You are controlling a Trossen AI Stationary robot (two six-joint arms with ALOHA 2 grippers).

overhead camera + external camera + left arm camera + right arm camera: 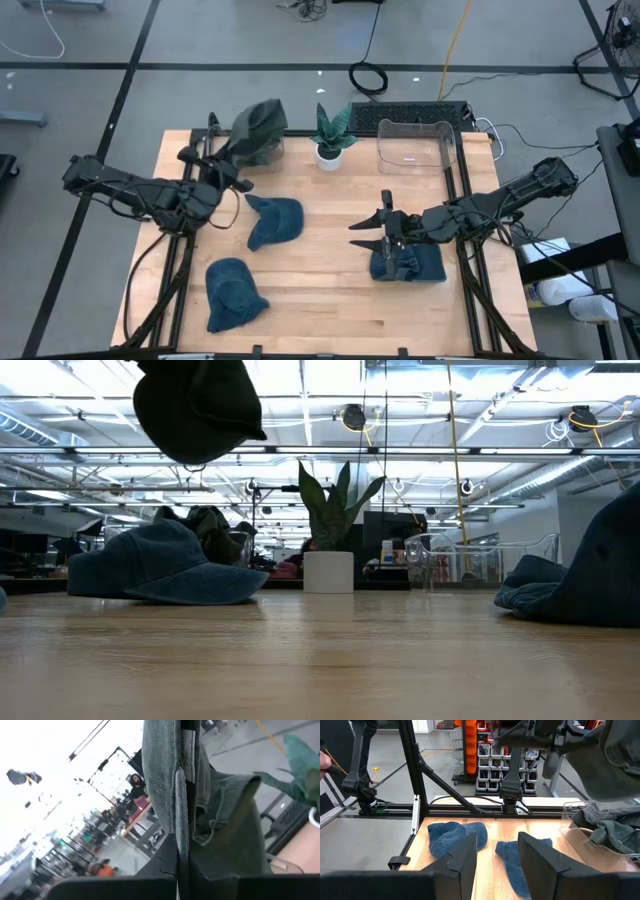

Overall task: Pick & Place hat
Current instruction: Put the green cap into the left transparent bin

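Observation:
A dark green hat (258, 125) hangs from my left gripper (232, 155), which is shut on it at the table's far left; the low view shows that hat (195, 410) well above the tabletop. Below it stands a clear bin (592, 832) with grey-green cloth inside. Three blue denim hats rest on the wood: one in the middle (275, 220), one near the front left (235, 295), one at the right (410, 265). My right gripper (358, 235) hovers open over the table, just left of the right-hand hat, with nothing between its fingers (470, 855). My left gripper pinches a seamed fold of the hat's cloth (182, 815) between its two fingers, thin and pressed nearly flat, beside a white label. The fingers come level from the table's left. The hat is lifted clear of the table and sags past and below the fingers.
A potted plant (330, 135) stands at the far middle, with a second clear bin (415, 145) to its right. Black frame rails run along both table sides. Bare wood lies between the blue hats.

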